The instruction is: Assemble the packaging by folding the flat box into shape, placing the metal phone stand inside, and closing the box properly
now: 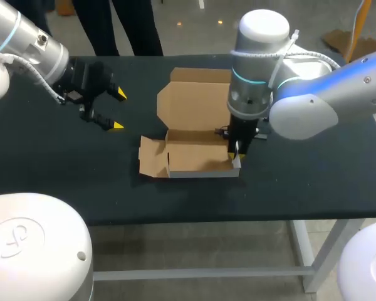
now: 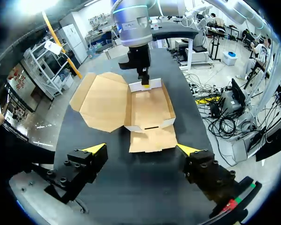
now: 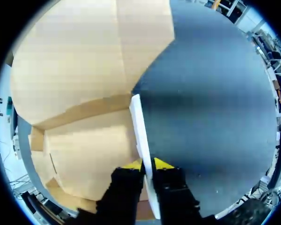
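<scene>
Head view: black table [image 1: 62, 182], half-folded cardboard box [image 1: 197, 150] under right arm, lid and flap toward left gripper [image 1: 119, 110] lying flat. Right gripper [image 3: 147, 164] narrow, both tips pinching box's side wall [image 3: 139, 126]. Left gripper wide, holding nothing, box ahead of it, well apart. Metal phone stand not seen. Judged step: stand wall upright. Keep pinch square to fold line, hinge slowly, avoid dragging tray.

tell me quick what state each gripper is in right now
Left gripper: open, holding nothing.
Right gripper: shut on the upright side wall of the box.
</scene>
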Robot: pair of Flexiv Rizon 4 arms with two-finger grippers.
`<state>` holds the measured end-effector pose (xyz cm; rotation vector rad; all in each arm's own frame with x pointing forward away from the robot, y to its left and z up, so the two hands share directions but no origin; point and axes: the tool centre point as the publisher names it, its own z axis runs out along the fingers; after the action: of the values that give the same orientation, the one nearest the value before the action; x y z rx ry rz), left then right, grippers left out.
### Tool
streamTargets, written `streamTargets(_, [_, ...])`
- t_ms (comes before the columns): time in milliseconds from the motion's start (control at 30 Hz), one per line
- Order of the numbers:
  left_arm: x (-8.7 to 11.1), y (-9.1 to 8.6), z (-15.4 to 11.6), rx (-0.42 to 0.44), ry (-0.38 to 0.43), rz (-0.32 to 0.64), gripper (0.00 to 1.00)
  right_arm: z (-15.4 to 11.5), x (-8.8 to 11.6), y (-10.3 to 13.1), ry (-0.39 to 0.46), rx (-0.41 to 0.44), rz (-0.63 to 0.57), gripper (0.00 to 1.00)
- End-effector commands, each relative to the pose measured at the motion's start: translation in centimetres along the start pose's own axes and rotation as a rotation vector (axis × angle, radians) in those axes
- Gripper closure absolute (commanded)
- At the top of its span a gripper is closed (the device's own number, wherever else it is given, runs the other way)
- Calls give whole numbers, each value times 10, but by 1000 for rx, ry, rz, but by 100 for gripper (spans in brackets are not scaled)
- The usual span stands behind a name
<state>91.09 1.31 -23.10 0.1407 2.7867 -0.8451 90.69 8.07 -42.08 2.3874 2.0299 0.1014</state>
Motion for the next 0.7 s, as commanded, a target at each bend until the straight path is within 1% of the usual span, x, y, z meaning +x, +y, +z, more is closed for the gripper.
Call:
streamTargets(33, [0, -1, -1, -5, 3, -1, 0, 20, -3, 3, -10, 13, -3, 93])
streamTargets(67, [0, -1, -1, -5, 3, -1, 0, 20, -3, 3, -12, 15, -5, 100])
streamTargets(300, [0, -1, -1, -5, 3, -1, 0, 21, -3, 3, -41, 24, -32, 100])
streamTargets(567, [0, -1, -1, -5, 3, -1, 0, 16, -3, 5, -163, 2, -52, 100])
streamTargets(700, [0, -1, -1, -5, 3, -1, 0, 15, -3, 6, -208, -13, -46, 100])
